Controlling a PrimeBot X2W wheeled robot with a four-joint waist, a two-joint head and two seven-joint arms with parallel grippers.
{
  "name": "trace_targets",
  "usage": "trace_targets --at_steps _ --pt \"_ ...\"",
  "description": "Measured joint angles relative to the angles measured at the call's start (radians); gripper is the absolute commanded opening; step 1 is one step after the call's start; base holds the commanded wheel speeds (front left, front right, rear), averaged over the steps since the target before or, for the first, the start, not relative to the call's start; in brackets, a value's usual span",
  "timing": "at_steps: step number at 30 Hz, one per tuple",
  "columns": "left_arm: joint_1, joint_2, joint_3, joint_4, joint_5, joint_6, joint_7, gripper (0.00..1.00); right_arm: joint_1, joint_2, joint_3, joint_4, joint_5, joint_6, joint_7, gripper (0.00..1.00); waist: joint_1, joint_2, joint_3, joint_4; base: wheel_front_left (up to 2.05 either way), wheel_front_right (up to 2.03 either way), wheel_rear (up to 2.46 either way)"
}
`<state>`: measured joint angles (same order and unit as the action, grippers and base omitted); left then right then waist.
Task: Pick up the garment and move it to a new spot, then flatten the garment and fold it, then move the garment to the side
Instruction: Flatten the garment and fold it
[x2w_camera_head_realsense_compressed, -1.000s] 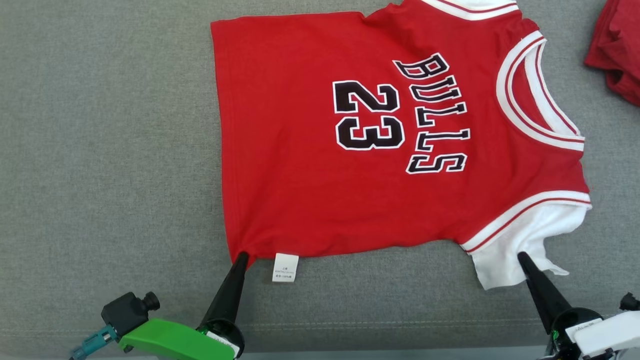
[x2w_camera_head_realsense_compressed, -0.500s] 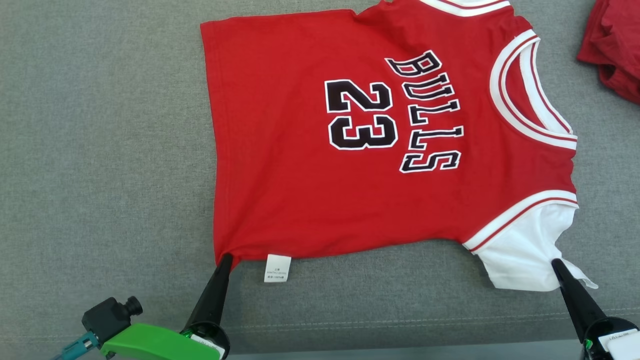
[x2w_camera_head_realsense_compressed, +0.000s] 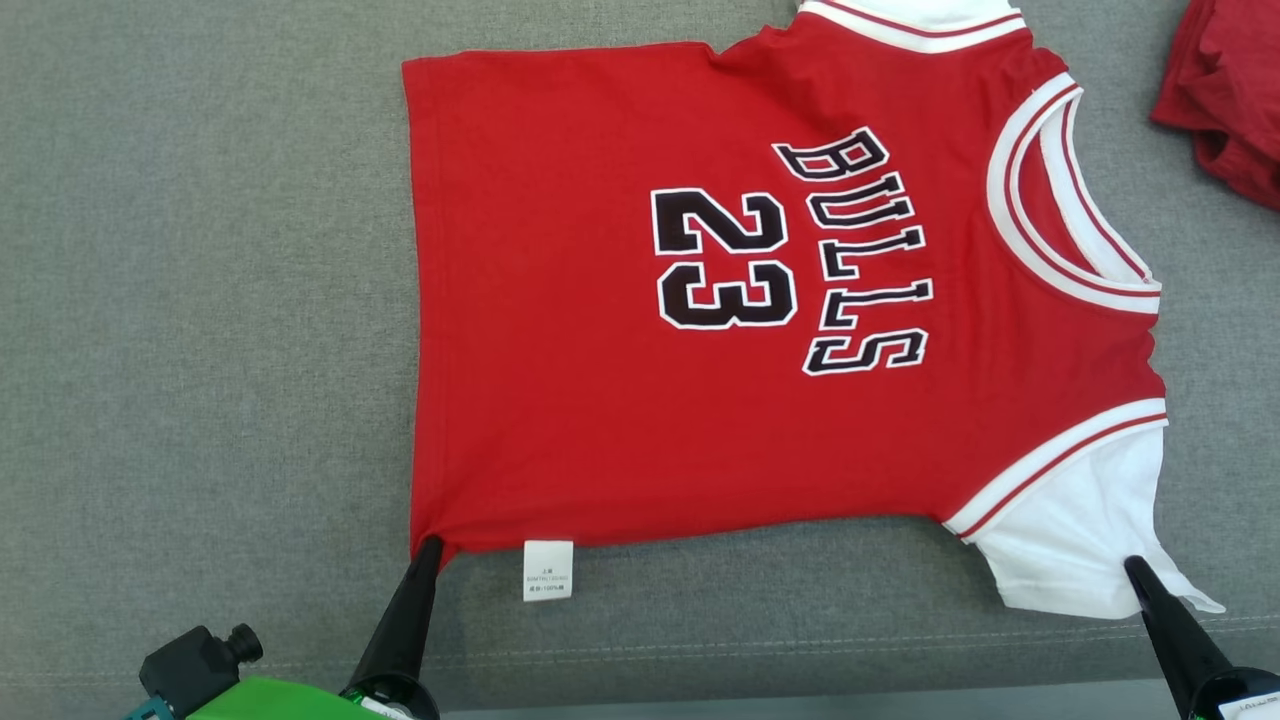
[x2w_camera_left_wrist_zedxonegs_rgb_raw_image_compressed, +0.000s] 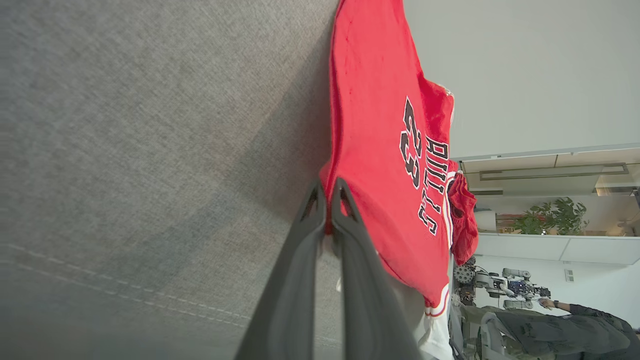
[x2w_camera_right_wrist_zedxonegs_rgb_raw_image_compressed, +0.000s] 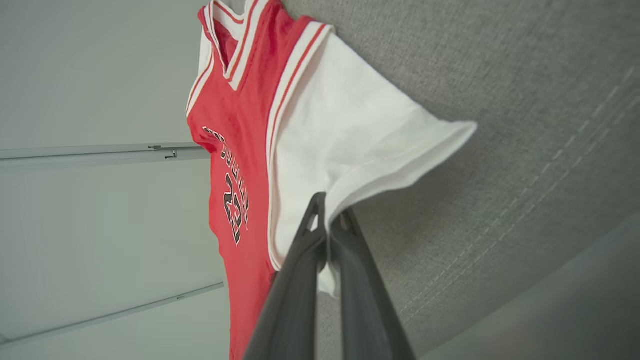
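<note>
Pinching the hem corner of the red garment (x2w_camera_head_realsense_compressed: 600, 420), the left gripper (x2w_camera_head_realsense_compressed: 428, 550) is clamped tight; the garment lies spread on the grey cushion (x2w_camera_head_realsense_compressed: 200, 300); right gripper (x2w_camera_head_realsense_compressed: 1137, 572) nips the white sleeve (x2w_camera_head_realsense_compressed: 1070, 530). Recommend equal outward tension, low, to flatten wrinkles

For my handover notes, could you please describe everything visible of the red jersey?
The red jersey, seemingly soft knit, bears black "BULLS 23" lettering, white-red trim, white sleeves and a care label. It lies print up, nearly flat, on grey fabric. The left gripper pinches a hem corner, the right gripper the near sleeve.
</note>
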<state>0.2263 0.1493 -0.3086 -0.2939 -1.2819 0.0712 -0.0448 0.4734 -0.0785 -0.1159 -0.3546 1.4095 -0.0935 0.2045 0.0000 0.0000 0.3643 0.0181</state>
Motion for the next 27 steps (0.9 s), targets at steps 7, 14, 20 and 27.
trace_targets --at_steps 7,14,20,27 --pt "0.006 0.004 0.013 -0.025 -0.006 0.007 0.001 0.00 -0.013 -0.001 0.002 -0.041 0.007 -0.003 0.006 0.00 0.0000 0.0000 0.004 -0.007 0.00 0.00 0.00" --pt "-0.014 0.019 0.017 -0.060 -0.005 0.013 0.019 0.00 -0.088 -0.012 0.006 -0.106 0.007 0.005 0.008 0.00 0.0000 0.0000 0.016 -0.014 0.00 0.00 0.00" --pt "-0.086 0.027 0.010 -0.083 0.002 0.019 0.049 0.00 -0.160 -0.040 0.007 -0.138 -0.004 0.002 0.014 0.00 0.0000 0.0000 0.033 -0.022 0.00 0.00 0.00" --pt "-0.181 0.040 0.015 -0.088 0.011 0.026 0.081 0.00 -0.255 -0.086 0.001 -0.121 -0.031 -0.015 0.032 0.00 0.0000 0.0000 0.054 -0.033 0.00 0.00 0.00"
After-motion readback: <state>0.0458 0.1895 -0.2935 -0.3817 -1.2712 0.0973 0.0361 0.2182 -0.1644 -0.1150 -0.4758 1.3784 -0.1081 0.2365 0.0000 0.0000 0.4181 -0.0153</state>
